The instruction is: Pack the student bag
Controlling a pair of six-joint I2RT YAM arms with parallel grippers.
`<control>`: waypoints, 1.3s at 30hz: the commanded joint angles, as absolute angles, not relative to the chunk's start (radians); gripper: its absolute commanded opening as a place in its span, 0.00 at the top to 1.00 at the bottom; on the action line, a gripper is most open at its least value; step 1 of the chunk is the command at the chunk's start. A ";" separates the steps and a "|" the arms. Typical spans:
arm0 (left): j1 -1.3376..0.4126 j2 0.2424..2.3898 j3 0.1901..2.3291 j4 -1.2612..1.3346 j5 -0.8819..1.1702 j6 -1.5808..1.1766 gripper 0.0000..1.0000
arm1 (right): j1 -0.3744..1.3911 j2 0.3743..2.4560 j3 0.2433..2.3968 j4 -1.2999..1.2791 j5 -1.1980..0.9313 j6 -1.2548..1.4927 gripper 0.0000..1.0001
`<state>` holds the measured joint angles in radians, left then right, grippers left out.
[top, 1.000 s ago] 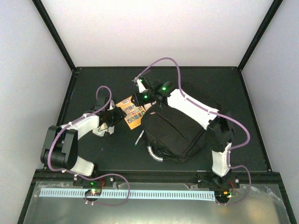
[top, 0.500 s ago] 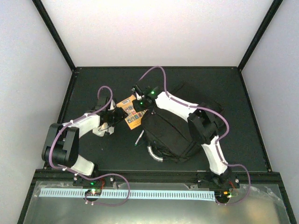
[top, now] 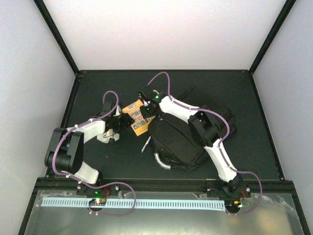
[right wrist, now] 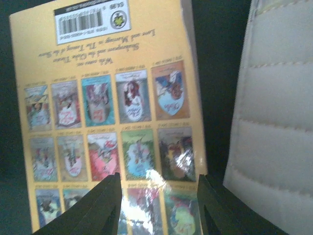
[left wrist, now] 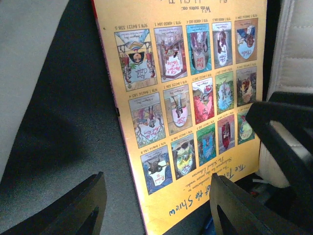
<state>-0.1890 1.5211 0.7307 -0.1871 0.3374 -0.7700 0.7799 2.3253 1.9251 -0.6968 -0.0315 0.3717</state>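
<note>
Right gripper (top: 145, 110), student bag (top: 178, 142) just beside

Left arm (top: 90, 129), right arm (top: 179, 108) close (fingers (left wrist: 73, 208) apart)

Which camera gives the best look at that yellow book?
The left wrist view: the yellow book fills it, sharp, with its grid of little covers easy to make out. The right wrist view shows its barcode end, blurrier and with glare. From above it is just a small patch.
</note>
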 commanded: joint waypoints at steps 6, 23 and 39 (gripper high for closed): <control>-0.181 1.566 0.717 -0.137 0.375 -0.792 0.40 | 0.757 2.402 1.978 -0.775 0.067 0.374 0.52; -0.190 1.653 0.722 -0.080 0.423 -0.806 0.41 | 0.759 2.400 1.878 -0.752 -0.045 0.355 0.54; -0.192 1.703 0.671 0.220 0.663 -0.825 0.46 | 0.756 2.350 1.812 -0.692 -0.180 0.364 0.68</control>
